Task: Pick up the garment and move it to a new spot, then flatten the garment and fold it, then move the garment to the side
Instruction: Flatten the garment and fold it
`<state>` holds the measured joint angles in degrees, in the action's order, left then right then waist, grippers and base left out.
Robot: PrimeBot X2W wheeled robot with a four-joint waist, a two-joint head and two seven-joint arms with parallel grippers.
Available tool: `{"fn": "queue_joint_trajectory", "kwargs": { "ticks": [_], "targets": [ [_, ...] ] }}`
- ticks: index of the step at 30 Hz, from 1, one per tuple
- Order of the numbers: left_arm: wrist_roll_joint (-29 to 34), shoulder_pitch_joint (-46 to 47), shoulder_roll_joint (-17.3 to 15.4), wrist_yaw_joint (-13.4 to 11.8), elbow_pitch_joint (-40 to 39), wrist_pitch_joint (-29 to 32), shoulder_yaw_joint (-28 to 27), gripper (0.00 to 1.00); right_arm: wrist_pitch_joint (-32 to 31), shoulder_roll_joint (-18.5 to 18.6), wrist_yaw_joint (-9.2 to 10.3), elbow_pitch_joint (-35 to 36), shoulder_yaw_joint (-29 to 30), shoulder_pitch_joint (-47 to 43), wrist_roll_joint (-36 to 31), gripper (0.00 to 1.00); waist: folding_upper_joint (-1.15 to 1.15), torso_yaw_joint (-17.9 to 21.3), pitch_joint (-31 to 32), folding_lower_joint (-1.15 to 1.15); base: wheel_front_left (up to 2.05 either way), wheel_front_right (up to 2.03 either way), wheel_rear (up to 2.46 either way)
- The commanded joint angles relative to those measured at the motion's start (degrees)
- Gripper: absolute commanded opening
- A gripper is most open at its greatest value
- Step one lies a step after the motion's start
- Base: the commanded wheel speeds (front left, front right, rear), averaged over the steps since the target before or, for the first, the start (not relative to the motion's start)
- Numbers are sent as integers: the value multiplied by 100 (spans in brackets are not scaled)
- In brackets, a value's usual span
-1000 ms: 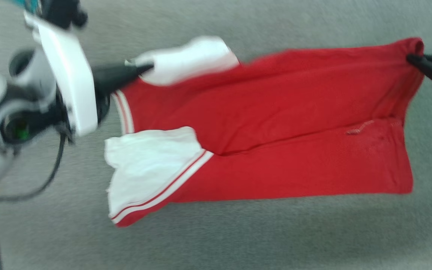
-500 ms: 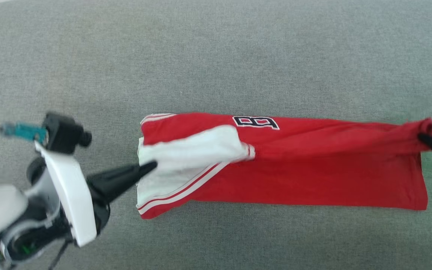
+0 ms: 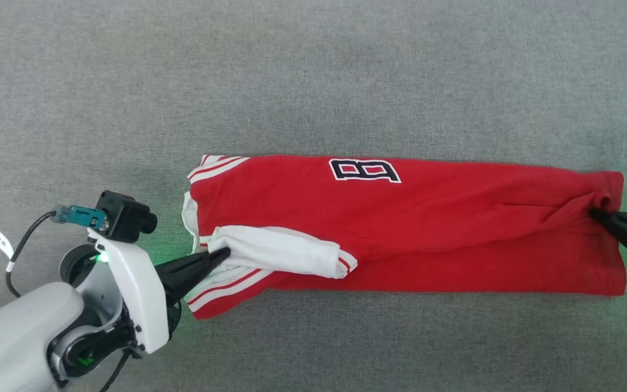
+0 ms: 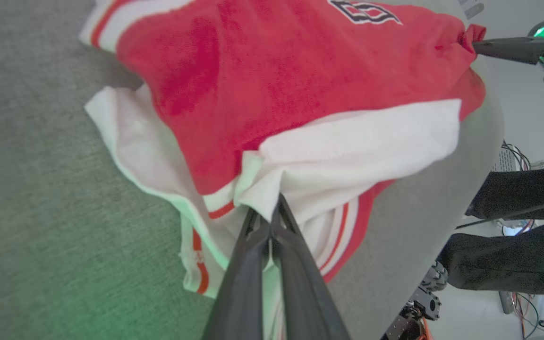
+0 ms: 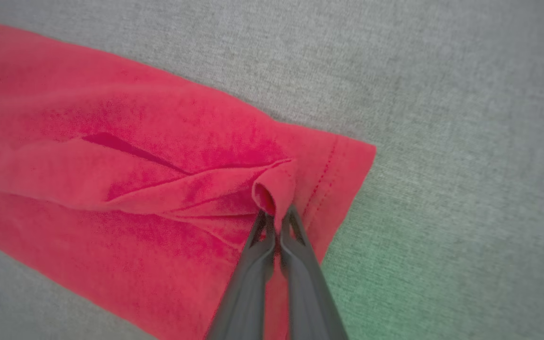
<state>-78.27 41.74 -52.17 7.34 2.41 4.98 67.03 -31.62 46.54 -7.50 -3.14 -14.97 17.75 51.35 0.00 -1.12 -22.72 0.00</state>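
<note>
**Inspector:** Position of the garment?

**Recorder:** The garment [image 3: 428, 228] lies on the grey surface [image 3: 313, 81], folded lengthwise into a long band running left to right in the head view. The black-and-white number patch [image 3: 364, 170] sits near its far edge.

**Inspector:** Left gripper?

**Recorder:** The left gripper [image 3: 221, 254] is at the sleeve end. Its wrist view settles what the head view leaves unclear: the fingers are pressed together with the white sleeve [image 4: 361, 137] pinched at their tips.

**Inspector:** Right gripper?

**Recorder:** The right gripper [image 3: 596, 213] is at the opposite end, its tips meeting a gather of red cloth. The right wrist view shows the fingers clamped on a small roll of fabric just inside the stitched hem [image 5: 331, 160].

**Inspector:** Anything peculiar to one view?

**Recorder:** The left wrist view takes in the surface's edge, with dark shapes [image 4: 513, 226] beyond it. They are the legs of a person in dark trousers.
</note>
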Motion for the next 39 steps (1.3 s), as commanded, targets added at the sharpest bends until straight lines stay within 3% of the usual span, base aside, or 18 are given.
{"fn": "queue_joint_trajectory", "kwargs": {
  "ticks": [1, 4, 5, 6, 7, 8, 10, 12, 13, 18, 23, 27, 30, 35, 39],
  "targets": [
    [24, 29, 78, 21, 112, -103, 3, 0, -43, -107, 1, -62, -13, 46, -19, 0, 0, 25, -60, 0, 0, 0, 0],
    [44, 50, 185, 16, 277, -229, 47, 0, -49, -219, 1, -131, -20, 94, -46, 0, 0, 37, -144, 0, 0, 0, 0],
    [70, 59, 209, 16, 349, -271, 57, 5, -39, -257, 1, -156, -6, 99, -42, 12, 0, 35, -158, 0, 0, 0, 0],
    [129, 69, 232, 7, 406, -305, 88, 12, -28, -272, 1, -152, 7, 98, -58, 34, 0, 35, -169, 0, 0, 0, 0],
    [179, 78, 244, 2, 468, -356, 108, 21, 11, -278, 1, -142, 52, 102, -76, 50, 0, 34, -177, 0, 0, 0, 0],
    [224, 82, 254, 2, 545, -423, 105, 33, 32, -281, 1, -135, 112, 90, -82, 100, 0, 32, -179, 0, 0, 0, 0],
    [267, 59, 263, 1, 586, -579, 96, 48, -23, -245, 1, -62, 187, -5, -43, 100, 0, 25, -160, 0, 0, 0, 0],
    [247, -21, 267, 2, 577, -796, 40, 92, -159, -171, 1, 38, 283, -156, 51, 100, 0, 8, -121, 0, 0, 0, 0],
    [278, -76, 264, 3, 564, -898, 37, 100, -224, -132, 1, 95, 352, -224, 102, 100, 0, -6, -92, 0, 0, 0, 0],
    [323, -443, 341, -104, 602, -1645, -100, 100, -707, 18, 1, 328, 907, -671, 434, 100, 0, -160, 55, 0, 0, 0, 0],
    [368, -837, 608, -264, 706, -1977, -430, 100, -1077, -268, 1, 83, 1282, -797, 552, 100, 0, -362, 149, 0, 0, 0, 0],
    [435, -1099, 899, -313, 785, -2018, -888, 100, -1304, -409, 1, -118, 1372, -787, 499, 100, 0, -529, 201, 0, 0, 0, 0],
    [696, -1498, 1261, -269, 889, -2022, -1582, 100, -1490, -533, 1, -341, 1429, -849, 428, 100, 0, -695, 267, 0, 0, 0, 0],
    [1623, -2116, 1859, -301, 1062, -2022, -2849, 100, -1690, -730, 1, -604, 1566, -892, 296, 100, 0, -849, 372, 0, 0, 0, 0],
    [2866, -2523, 2368, -451, 1081, -2022, -3760, 100, -1827, -920, 0, -701, 1622, -856, 178, 100, 0, -880, 431, 0, 0, 0, 0]
  ]
}}
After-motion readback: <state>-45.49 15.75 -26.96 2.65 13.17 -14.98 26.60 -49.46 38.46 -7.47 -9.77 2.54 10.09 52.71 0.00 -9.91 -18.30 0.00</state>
